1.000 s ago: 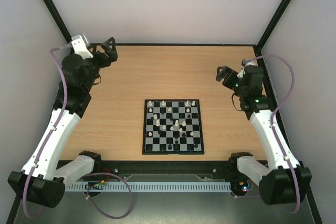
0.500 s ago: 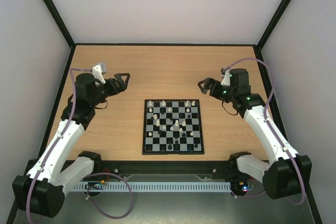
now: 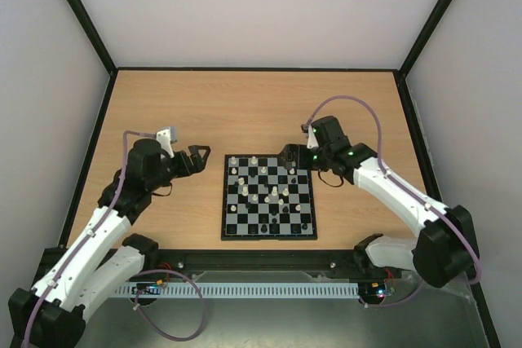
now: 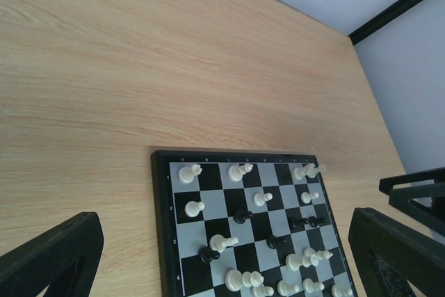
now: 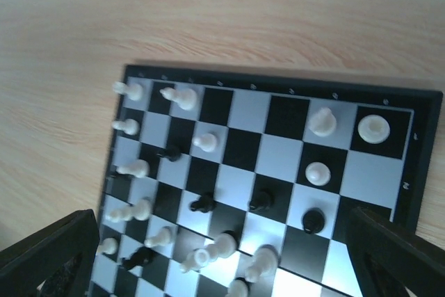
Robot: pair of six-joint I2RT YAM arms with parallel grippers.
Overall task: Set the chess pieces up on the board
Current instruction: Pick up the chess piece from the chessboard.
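Left arm: reaches forward and inward from its base, elbow bent, wrist low over the desk [image 3: 245, 112].
Left end effector [image 3: 198, 156]: just off the far left corner of the board [image 3: 224, 218], pointing toward it; its fingers [image 4: 52, 255] stand wide apart with nothing between them.
Right arm: stretched across from the right, forearm sloping down toward the board's far right corner.
Right end effector [image 3: 292, 155]: over that corner; its fingers [image 5: 400, 255] are spread wide and hold nothing.
Board: lies flat at the middle of the desk, toward the near edge.
Chess pieces [image 3: 274, 195]: all on the board, cream and black mixed across the far and middle rows, a few cream ones along the far row, a black one near the near right corner.
Change since a second ago: both arms were drawn back by the far corners of the desk and have swung in to flank the board's far edge; board and pieces look unmoved.
Hard to see: the right end effector covers the far right squares from above. Each wrist view shows only finger ends at its lower corners. The left wrist view cuts off the board's near rows. Piece types are too small to tell from above.
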